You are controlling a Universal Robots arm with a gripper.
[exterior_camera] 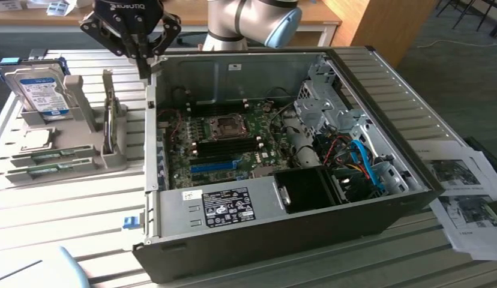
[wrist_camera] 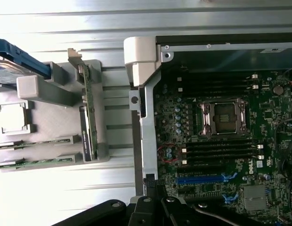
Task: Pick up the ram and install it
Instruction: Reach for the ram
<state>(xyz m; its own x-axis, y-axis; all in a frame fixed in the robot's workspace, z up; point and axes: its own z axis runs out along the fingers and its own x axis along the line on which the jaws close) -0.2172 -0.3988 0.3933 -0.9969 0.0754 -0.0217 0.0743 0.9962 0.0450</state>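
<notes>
Two ram sticks, thin green boards, lie on edge in the front slots of a grey holder (exterior_camera: 72, 165): one ram (exterior_camera: 52, 157) (wrist_camera: 35, 142) behind the other (exterior_camera: 48, 172) (wrist_camera: 37, 163). My gripper (exterior_camera: 144, 57) (wrist_camera: 150, 186) hangs shut and holds nothing, above the back end of the open computer case's wall (exterior_camera: 152, 120) on the exterior view's left, well apart from the holder. Inside the case, the motherboard shows black ram slots (exterior_camera: 224, 146) (wrist_camera: 219, 153) beside the processor socket (exterior_camera: 227, 125) (wrist_camera: 225, 117).
The holder also carries a hard drive (exterior_camera: 40, 90) (wrist_camera: 14, 61), a square silver processor chip (exterior_camera: 36, 139) (wrist_camera: 12, 117) and an upright card (exterior_camera: 112, 126) (wrist_camera: 89, 117). A blue long slot (exterior_camera: 215, 166) (wrist_camera: 200, 179) sits near the black ones. Papers (exterior_camera: 464, 180) lie on the exterior view's right.
</notes>
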